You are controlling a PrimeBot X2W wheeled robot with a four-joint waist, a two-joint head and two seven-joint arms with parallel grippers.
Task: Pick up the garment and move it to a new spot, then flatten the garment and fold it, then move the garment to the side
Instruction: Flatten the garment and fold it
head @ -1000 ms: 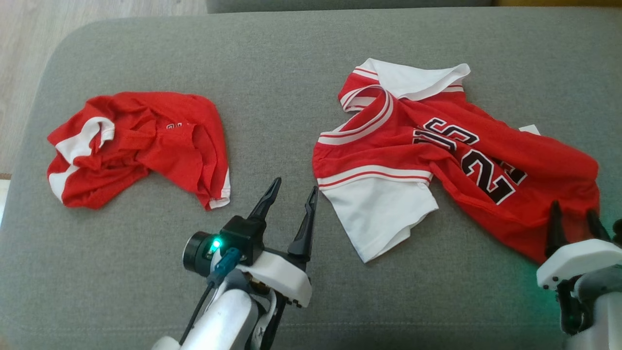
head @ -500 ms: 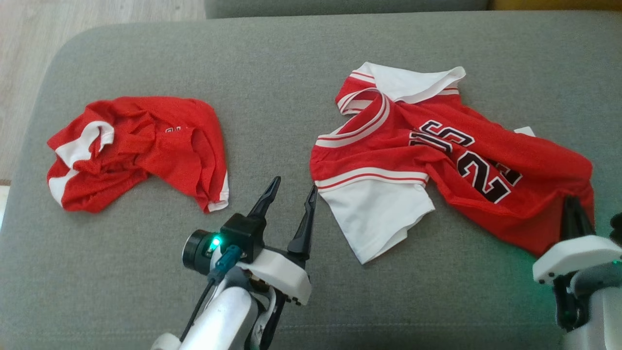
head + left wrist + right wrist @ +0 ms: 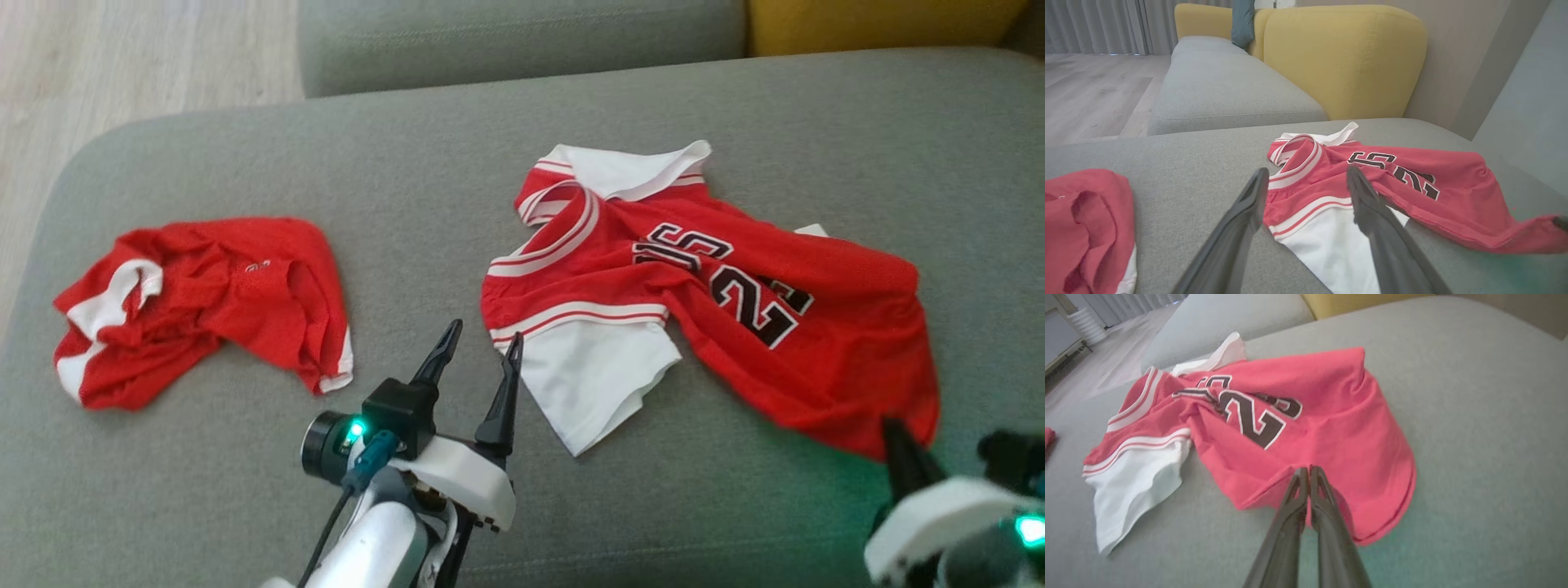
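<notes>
- The grey seat (image 3: 408, 180) carries everything; wooden floor shows past its left edge.
- A yellow cushion (image 3: 1343, 57) stands beyond the seat's far edge.
- The jersey (image 3: 833, 327) lies crumpled on the right half of the seat. It is red with white sleeves and black numbers. Its collar points toward the left and one white sleeve spreads toward the near edge. Its hem reaches toward the near right corner, where one corner is lifted off the seat.
- A second red garment (image 3: 245, 302) sits bunched near the left edge, well apart from the jersey.
- The left gripper (image 3: 484, 330) hovers over the middle of the seat near the near edge. Its fingers are spread and hold nothing. The right fingertip is just beside the jersey's white sleeve, though I cannot tell whether it touches.
- The right gripper (image 3: 1306, 469) is at the near right corner, its fingers pressed together and pinching the jersey's raised hem.
</notes>
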